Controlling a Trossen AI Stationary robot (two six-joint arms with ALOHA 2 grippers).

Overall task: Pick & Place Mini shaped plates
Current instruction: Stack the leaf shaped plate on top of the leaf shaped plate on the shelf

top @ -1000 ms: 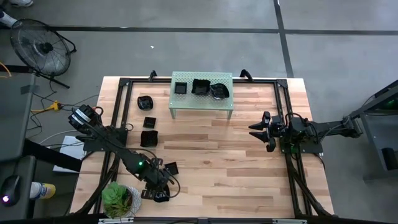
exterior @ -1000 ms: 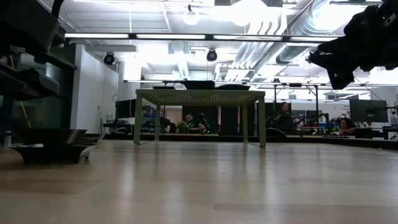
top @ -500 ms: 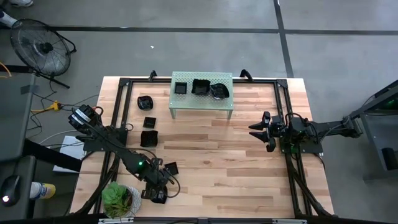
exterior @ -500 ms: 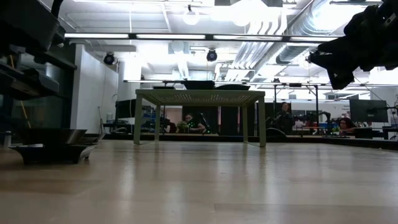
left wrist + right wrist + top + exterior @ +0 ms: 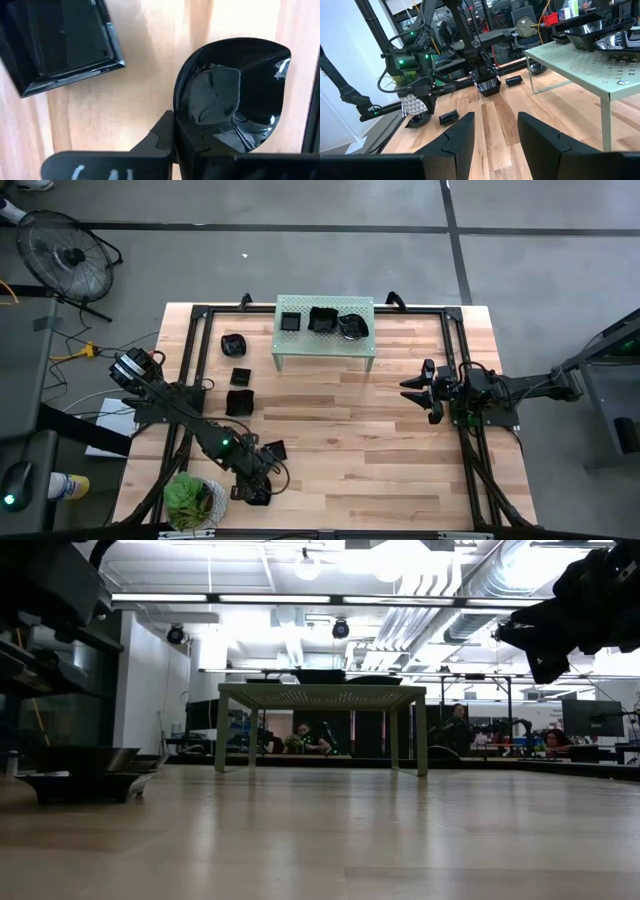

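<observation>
Left pincer [image 5: 175,145] clamped on the rim of a rounded plate [image 5: 232,92] near the tabletop's front-left corner; thin edge hold, could slip when lifted. Right pincer [image 5: 495,132] partly open, idle.

A pale green perforated shelf [image 5: 324,340] stands at the upper centre of the wooden table [image 5: 380,450]. A floor fan [image 5: 62,255] occupies the upper left of the high view. A green potted plant [image 5: 190,500] sits at the lower left.
</observation>
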